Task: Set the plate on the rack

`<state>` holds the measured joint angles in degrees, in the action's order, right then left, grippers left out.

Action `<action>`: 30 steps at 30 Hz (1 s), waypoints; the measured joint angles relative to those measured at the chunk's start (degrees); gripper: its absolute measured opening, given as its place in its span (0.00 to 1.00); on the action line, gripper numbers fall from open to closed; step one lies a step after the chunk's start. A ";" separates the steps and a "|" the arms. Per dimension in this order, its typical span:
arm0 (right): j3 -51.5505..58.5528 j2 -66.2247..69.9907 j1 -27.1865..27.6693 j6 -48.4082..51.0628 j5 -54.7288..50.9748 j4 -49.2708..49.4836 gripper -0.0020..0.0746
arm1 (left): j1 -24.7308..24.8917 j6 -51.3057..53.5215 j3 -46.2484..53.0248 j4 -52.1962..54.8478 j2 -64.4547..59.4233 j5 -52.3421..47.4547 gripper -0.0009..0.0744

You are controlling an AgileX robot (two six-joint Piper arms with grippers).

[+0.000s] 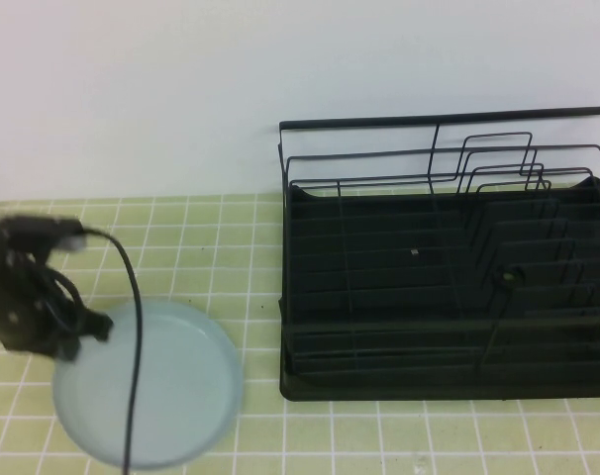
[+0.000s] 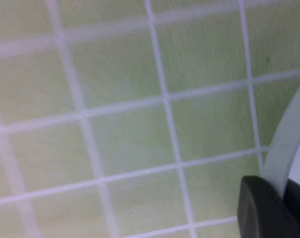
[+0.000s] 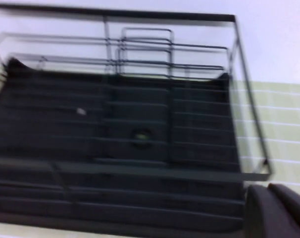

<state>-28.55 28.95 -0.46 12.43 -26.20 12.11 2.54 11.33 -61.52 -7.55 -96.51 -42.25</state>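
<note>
A pale blue plate (image 1: 156, 391) lies flat on the green tiled table at the front left. My left gripper (image 1: 70, 341) is down at the plate's left rim and shut on it. In the left wrist view the pale rim (image 2: 287, 144) runs between the two dark fingers (image 2: 261, 208). The black wire dish rack (image 1: 449, 287) stands to the right of the plate, with upright dividers at its back right. My right gripper (image 3: 276, 208) is out of the high view; in the right wrist view its fingers are shut with nothing between them, facing the rack (image 3: 115, 129).
A black cable (image 1: 134, 327) from the left arm hangs across the plate. A white wall stands behind the table. A strip of green tiles separates the plate from the rack.
</note>
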 joint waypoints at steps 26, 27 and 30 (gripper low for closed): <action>-0.21 0.49 0.00 62.29 -12.41 84.75 0.05 | 0.13 28.15 -12.42 -51.53 30.24 0.11 0.01; -0.66 0.49 0.00 64.41 -13.65 86.21 0.08 | 0.38 29.18 -12.42 -53.73 30.12 -0.27 0.01; -1.77 0.49 0.00 66.11 -16.01 86.62 0.22 | 2.83 30.61 -12.42 -56.50 29.61 -0.10 0.01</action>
<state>-30.32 29.45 -0.46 78.53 -42.20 98.73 5.38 41.93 -73.94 -64.04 -66.90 -42.35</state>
